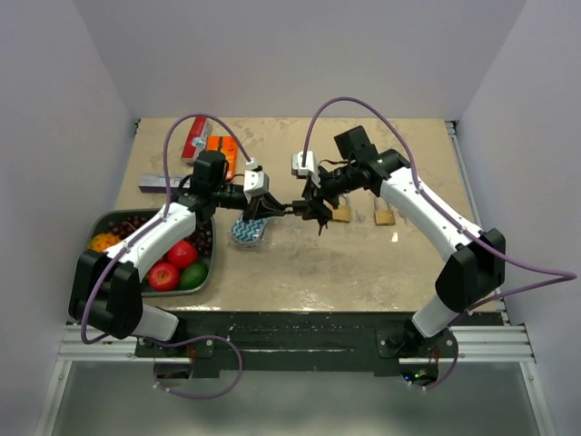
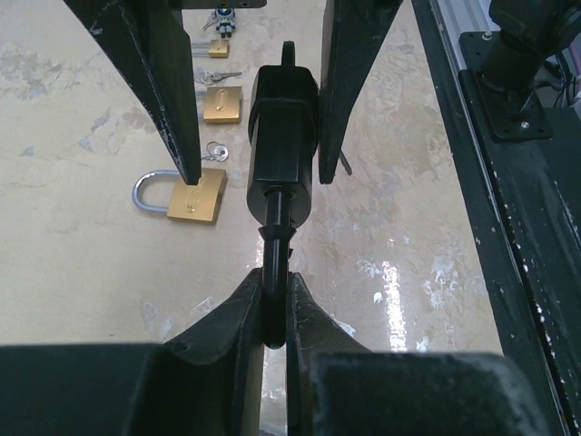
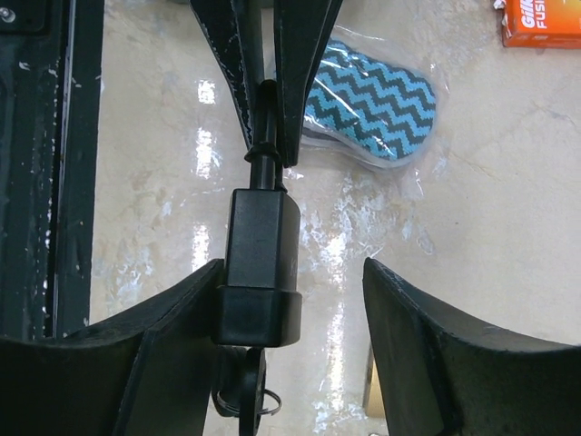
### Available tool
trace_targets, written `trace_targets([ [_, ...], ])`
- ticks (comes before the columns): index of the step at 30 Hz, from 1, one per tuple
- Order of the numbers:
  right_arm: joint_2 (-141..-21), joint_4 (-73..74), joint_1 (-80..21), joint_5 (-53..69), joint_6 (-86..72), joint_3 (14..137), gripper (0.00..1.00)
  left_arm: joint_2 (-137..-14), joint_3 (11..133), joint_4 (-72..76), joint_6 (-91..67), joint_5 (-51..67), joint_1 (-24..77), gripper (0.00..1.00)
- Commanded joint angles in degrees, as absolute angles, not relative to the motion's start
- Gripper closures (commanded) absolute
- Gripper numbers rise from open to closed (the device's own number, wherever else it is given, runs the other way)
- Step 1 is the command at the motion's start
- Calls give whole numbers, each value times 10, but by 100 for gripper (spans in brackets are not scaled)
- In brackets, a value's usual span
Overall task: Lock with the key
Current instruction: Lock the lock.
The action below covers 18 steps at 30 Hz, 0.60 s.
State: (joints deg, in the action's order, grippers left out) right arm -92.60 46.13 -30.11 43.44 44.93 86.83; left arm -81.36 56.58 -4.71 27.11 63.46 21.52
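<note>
A black padlock (image 1: 293, 208) hangs in the air between both arms. My left gripper (image 2: 274, 291) is shut on its shackle (image 2: 274, 263). The lock's body (image 3: 261, 268) points toward my right gripper (image 3: 292, 272), which stands open around it: one finger touches the body's side, the other is well apart from it. A black key (image 3: 243, 391) with a wire ring sticks out of the body's end, deep between the right fingers. From the top view, the two grippers meet above the table's middle, left gripper (image 1: 272, 207) facing right gripper (image 1: 313, 213).
Brass padlocks (image 2: 198, 195) (image 2: 222, 103) and loose keys (image 2: 216, 152) lie on the table below. A zigzag pouch (image 3: 368, 104) lies under the left arm. A fruit tray (image 1: 207, 274) sits front left, and orange (image 1: 221, 154) and red (image 1: 195, 141) boxes at the back left.
</note>
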Motion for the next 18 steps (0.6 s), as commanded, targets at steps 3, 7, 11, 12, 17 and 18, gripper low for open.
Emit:
trace_targets([
  [3,-923,469,-307,419,489,860,36,-784,600,31,236,679,218,100],
  [7,-920,461,-308,417,490,852,54,-787,600,35,231,679,218,100],
  [11,-920,441,-310,424,487,852,78,-792,601,47,216,681,218,100],
  [12,-921,437,-313,425,484,852,83,-793,600,54,201,682,219,100],
  [17,-921,416,-323,435,463,852,100,-795,586,129,132,679,227,100],
  [18,-920,413,-325,440,462,851,100,-795,584,141,121,679,232,100],
])
